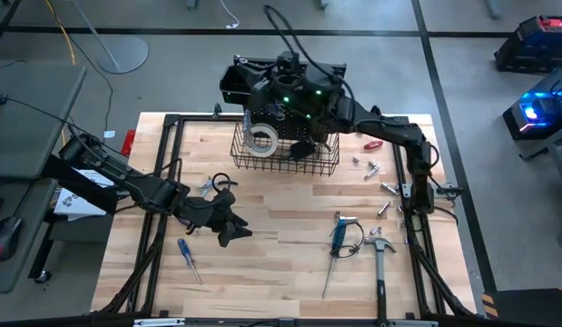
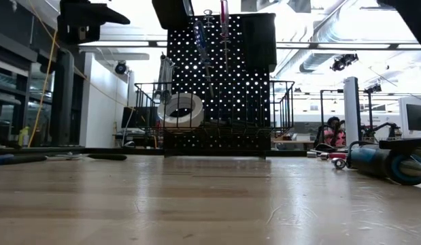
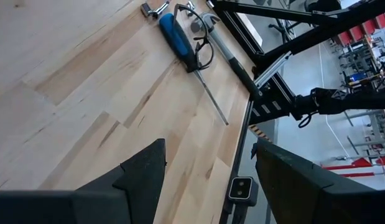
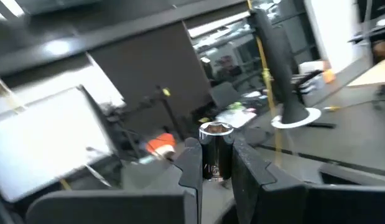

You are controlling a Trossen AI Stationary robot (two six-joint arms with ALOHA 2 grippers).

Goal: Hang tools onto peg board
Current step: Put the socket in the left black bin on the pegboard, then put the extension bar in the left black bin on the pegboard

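The black peg board (image 2: 227,75) stands upright at the table's far edge. A wire basket (image 1: 285,156) at its foot holds the white tape roll (image 1: 261,138). A blue and a red screwdriver (image 2: 224,24) hang on the board. My right gripper (image 4: 215,171) is up at the peg board's top (image 1: 282,91), shut on a small silver socket. My left gripper (image 1: 228,227) is open and empty, well above the table's left half. A blue screwdriver (image 1: 188,257) lies near it. A long blue-handled screwdriver (image 1: 338,238) and the claw hammer (image 1: 379,263) lie on the right. My right gripper pinches the silver socket (image 4: 215,163) by its round side wall between the two fingers (image 4: 192,167). The socket stands upright in the hold, lifted clear. Its chrome upper end (image 4: 215,129) sticks out above the fingertips.
Several small silver sockets and bits (image 1: 379,177) and a red-handled tool (image 1: 372,143) lie on the table's right side by the black frame rail (image 1: 405,195). A metal tool (image 1: 219,183) lies beside my left arm. Bare wood (image 1: 281,263) lies between the two groups.
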